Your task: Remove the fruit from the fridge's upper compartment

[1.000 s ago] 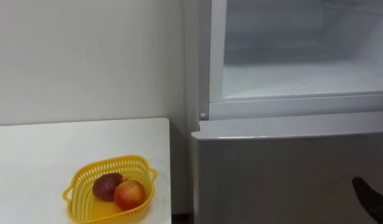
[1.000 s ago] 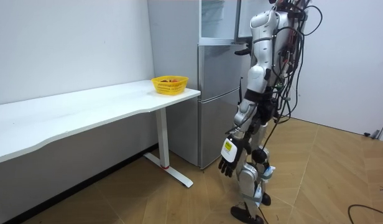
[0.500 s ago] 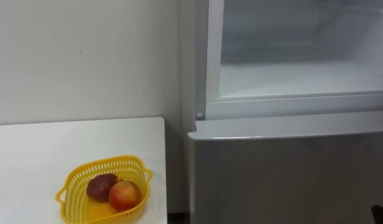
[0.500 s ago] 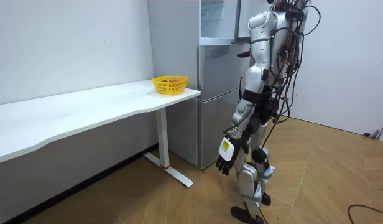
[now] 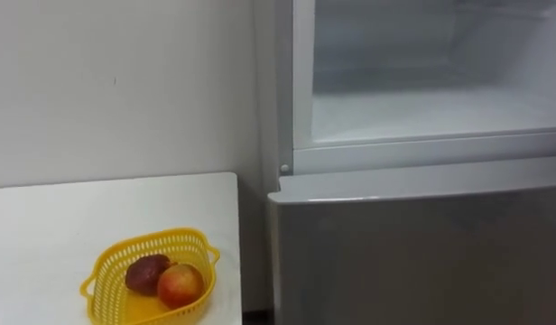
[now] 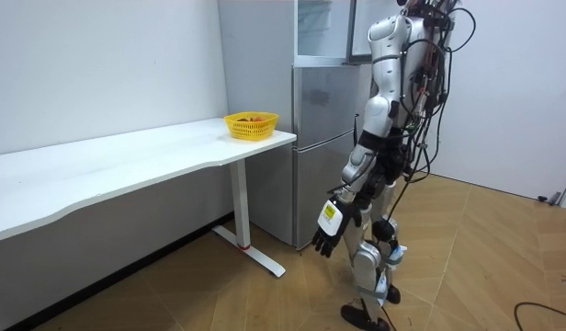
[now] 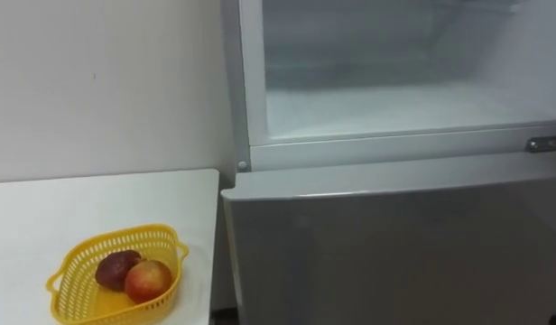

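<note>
Far off to the left of the robot's left hand [image 6: 327, 234], and higher than it, the long white table [image 5: 43, 217] runs along the pale wall [image 5: 125, 90]. Near the table's fridge-side end, up and to the left of that hand and well apart from it, sits a yellow basket [image 5: 105, 275]. Two fruits lie in it, touching each other: a dark reddish fruit [image 5: 144, 271] and, just to its right and nearer the robot, a red-and-yellow apple [image 5: 180, 285]. Whether either one is the thing to be fetched cannot be told.

The left hand hangs low at the robot's side, about level with its knee and below the table top. Its dark fingers are loose, a little spread and pointing down at the wooden floor [image 6: 265, 294], and they hold nothing.

Beyond the hand, just to the right of the table, stands the grey fridge [image 5: 413, 253]. The robot stands upright close in front of it, facing it. The lower door [image 6: 322, 138] is closed, and the hand hangs apart from it. High above the hand, at the level of the robot's head, the upper compartment [image 5: 422, 113] is open, showing white inner walls and a white shelf. Furthest right, on the sill under that shelf, sits a small metal fitting [image 7: 546, 143]
</note>
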Controlling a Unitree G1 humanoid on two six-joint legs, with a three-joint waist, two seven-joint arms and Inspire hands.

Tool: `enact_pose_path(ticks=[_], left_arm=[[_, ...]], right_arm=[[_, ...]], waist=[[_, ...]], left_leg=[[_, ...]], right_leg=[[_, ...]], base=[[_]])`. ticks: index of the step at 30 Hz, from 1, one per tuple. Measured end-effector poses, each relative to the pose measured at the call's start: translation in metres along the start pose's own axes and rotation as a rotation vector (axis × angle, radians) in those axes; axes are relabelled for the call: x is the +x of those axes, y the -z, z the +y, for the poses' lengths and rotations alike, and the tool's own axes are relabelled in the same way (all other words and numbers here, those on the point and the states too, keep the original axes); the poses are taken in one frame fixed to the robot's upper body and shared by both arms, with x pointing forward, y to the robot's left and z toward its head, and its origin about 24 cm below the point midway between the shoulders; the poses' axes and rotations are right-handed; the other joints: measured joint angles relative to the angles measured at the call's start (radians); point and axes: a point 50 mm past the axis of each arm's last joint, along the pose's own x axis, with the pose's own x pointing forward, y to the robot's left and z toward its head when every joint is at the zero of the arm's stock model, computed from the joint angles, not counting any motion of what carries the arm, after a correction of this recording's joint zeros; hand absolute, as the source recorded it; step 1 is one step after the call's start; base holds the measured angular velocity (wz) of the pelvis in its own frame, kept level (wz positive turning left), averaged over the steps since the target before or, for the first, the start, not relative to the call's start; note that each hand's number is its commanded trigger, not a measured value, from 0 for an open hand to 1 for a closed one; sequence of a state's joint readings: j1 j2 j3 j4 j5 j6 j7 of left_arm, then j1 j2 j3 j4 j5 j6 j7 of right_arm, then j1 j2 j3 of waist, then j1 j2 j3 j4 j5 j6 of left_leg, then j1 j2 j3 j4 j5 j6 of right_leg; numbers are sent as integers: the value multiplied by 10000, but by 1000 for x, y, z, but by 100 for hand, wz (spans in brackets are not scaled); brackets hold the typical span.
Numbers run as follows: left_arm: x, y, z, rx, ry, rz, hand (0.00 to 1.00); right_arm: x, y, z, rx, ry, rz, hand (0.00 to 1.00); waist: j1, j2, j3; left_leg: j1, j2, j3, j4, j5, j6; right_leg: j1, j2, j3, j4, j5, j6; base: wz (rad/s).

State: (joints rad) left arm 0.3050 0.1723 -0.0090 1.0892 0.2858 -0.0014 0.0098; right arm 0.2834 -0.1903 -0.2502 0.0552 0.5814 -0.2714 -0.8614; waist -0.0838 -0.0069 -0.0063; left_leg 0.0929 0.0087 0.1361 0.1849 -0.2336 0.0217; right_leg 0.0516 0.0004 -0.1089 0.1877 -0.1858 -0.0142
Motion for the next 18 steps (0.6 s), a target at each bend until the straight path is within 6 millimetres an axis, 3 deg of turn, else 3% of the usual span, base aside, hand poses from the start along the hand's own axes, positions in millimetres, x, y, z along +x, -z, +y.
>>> enact_pose_path(ticks=[6,10,18], left_arm=[[-2,-3,4,-227,-179,-316,0],[-1,-9,11,-387,-246,-548,0],[-2,-11,22,-1090,-567,-775,0]], right_arm=[[15,-2,-18,2533,1424,1805,0],[23,-9,-15,4741,1449,2906,0],[42,-31,-26,7029,1485,2738,0]], waist=[[-94,-57,3],[-234,-60,4],[-269,-330,7]], left_leg=[[-27,-9,12,2,0,0],[-14,-15,35,2,1,1],[-15,1,126,-3,4,-1]], right_leg=[[-7,-3,30,-27,-6,6],[-17,-3,82,-16,-21,10],[-17,-5,48,-35,-36,0]], base=[[0],[-1],[0]])
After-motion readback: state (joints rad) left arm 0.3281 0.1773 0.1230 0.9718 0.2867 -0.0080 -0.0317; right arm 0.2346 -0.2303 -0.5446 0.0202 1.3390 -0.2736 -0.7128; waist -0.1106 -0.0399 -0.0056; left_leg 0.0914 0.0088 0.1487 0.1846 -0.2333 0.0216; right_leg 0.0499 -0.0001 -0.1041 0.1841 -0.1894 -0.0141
